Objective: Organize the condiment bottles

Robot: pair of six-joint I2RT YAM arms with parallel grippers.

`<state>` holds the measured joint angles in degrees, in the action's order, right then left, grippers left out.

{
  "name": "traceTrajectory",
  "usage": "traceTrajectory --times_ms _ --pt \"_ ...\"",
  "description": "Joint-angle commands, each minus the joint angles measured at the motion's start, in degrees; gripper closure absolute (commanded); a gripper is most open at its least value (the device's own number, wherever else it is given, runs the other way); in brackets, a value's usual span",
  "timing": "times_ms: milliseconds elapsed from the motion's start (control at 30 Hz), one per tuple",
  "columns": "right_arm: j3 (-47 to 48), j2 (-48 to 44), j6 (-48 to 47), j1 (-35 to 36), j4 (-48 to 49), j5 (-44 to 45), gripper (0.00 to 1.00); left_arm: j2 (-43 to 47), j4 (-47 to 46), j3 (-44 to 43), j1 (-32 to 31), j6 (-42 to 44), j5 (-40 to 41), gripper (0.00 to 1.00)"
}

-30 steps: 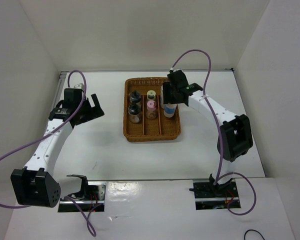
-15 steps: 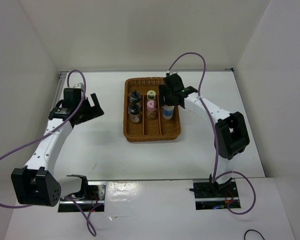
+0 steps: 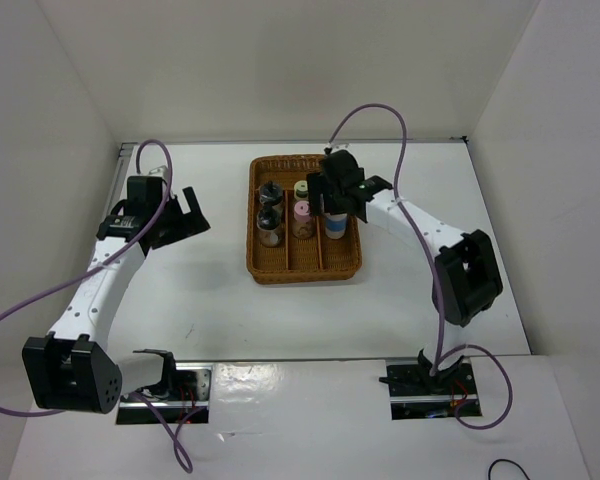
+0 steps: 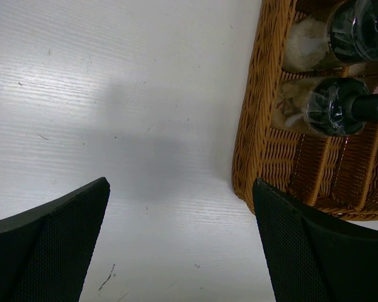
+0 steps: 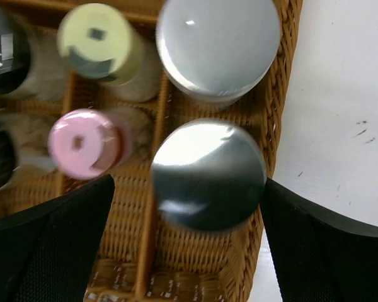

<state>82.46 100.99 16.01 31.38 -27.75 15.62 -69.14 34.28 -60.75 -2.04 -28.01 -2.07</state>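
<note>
Hanging spread and empty, the left gripper (image 4: 179,189) sits just beside the brown wicker divided tray (image 3: 302,275). All six pale cylindrical condiment bottles (image 3: 302,212) stand in its lanes; the right gripper (image 5: 188,184), released, straddles the nearer silver-capped bottle (image 5: 208,173) in the right lane. Little seems left.

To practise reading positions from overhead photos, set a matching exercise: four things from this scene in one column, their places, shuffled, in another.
1 pink-capped bottle
2 black-capped bottles
3 silver-capped bottles
4 left hand

A right compartment of the wicker tray
B middle compartment
C above bare table, left of the wicker tray
D left compartment

Pairs: 1-B, 2-D, 3-A, 4-C
</note>
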Motion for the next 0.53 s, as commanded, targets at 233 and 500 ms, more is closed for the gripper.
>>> traceTrajectory --times_ms 233,500 --pt "-5.2 -22.1 2.8 3.7 -2.0 7.3 0.01 2.4 -1.2 -2.3 0.3 2.8 -3.3 0.0" --pt "-14.2 -33.1 4.6 3.7 -0.5 9.2 0.01 5.9 -1.2 -2.3 0.3 3.8 -3.9 0.0"
